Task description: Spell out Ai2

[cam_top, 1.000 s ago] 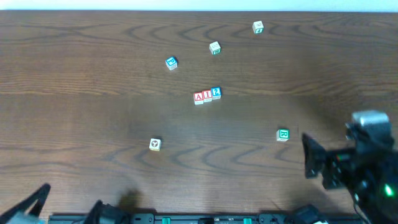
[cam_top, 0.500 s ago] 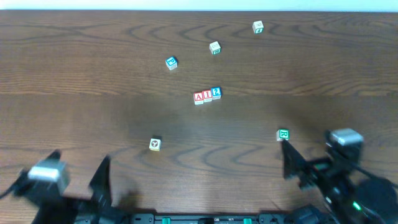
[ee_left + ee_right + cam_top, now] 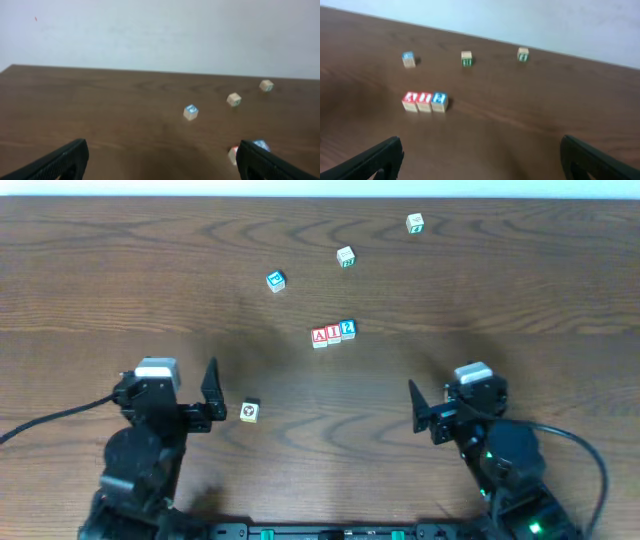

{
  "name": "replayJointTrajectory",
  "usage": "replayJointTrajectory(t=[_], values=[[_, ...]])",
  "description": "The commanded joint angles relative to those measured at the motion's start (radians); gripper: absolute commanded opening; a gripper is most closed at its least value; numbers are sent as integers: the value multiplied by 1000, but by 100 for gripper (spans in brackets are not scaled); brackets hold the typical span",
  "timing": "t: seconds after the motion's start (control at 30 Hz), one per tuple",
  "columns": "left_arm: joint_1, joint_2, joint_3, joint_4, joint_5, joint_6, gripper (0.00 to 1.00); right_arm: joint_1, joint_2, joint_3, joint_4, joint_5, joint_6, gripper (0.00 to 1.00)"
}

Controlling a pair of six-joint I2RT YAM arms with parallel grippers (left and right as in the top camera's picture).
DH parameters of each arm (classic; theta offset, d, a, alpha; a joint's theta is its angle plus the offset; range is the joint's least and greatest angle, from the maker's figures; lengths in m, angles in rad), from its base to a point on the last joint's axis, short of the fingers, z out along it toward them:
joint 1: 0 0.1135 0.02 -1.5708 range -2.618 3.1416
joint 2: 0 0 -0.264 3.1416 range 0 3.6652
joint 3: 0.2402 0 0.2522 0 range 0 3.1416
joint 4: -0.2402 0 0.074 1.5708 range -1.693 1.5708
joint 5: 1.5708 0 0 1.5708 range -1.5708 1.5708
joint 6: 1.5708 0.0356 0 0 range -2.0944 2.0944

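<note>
Wooden table (image 3: pixel 90 290): dark brown grain; every place below is reckoned from the A-I-2 row.
A-I-2 row (image 3: pixel 425 101): three lettered cubes are set side by side and touching, near the middle of the table. From the robot's side they are read left to right as the red A block (image 3: pixel 319 336), the red I block (image 3: pixel 333 334) and the blue 2 block (image 3: pixel 347 329). The 2 end lies a little farther from the robot than the A end, so the line is slightly skewed. The tight packing is judged to be deliberate, so that the three are read as one word.
Loose cubes: a blue-faced cube (image 3: pixel 276 280) lies beyond the row and to its left. A green-marked cube (image 3: pixel 346 256) lies almost straight beyond it. A second green-marked cube (image 3: pixel 415 223) lies farther beyond and to its right. A yellow-faced cube (image 3: pixel 249 411) lies on the robot's side of the row, to its left. All four are well apart from the row — judged to be left aside as not needed for the word.
Left gripper (image 3: pixel 161 147): held on the robot's side of the row, to its left, near the yellow-faced cube; the jaws are spread wide and nothing is gripped.
Right gripper (image 3: pixel 480 142): held on the robot's side of the row, to its right; the jaws are likewise wide apart and empty.
Progress: the spelling is judged complete — neither gripper is near the row, which keeps it safe from a knock.
</note>
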Motion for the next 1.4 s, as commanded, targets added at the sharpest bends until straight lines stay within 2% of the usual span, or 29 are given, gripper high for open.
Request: replayJointTrajectory(t=[0.0,0.17,0.4,0.63,0.87,1.03,1.13,1.37], values=[[-2,-6,-84,89,-17,14,95,7,16,-37,76,20,-62,99],[-2,10,-219,255,-64,17,95,-4,86,-54,163,84,-70,99],[-2,44,-264,233,-134,18,96,-28,219,-54,190,95,-66,99],[-2,47,-264,81,-129,18,95,-27,330,-54,97,96,-66,99],[-2,47,-265,-159,-129,18,95,-24,431,-55,-10,95,-66,99],[-10,11,-269,-313,-126,18,95,-21,378,-58,-100,92,-66,99],[-10,-21,-282,-377,-124,18,95,-20,279,-59,-166,92,-66,99],[-10,-176,-328,-431,-125,18,96,-20,62,-59,-230,92,-66,99]])
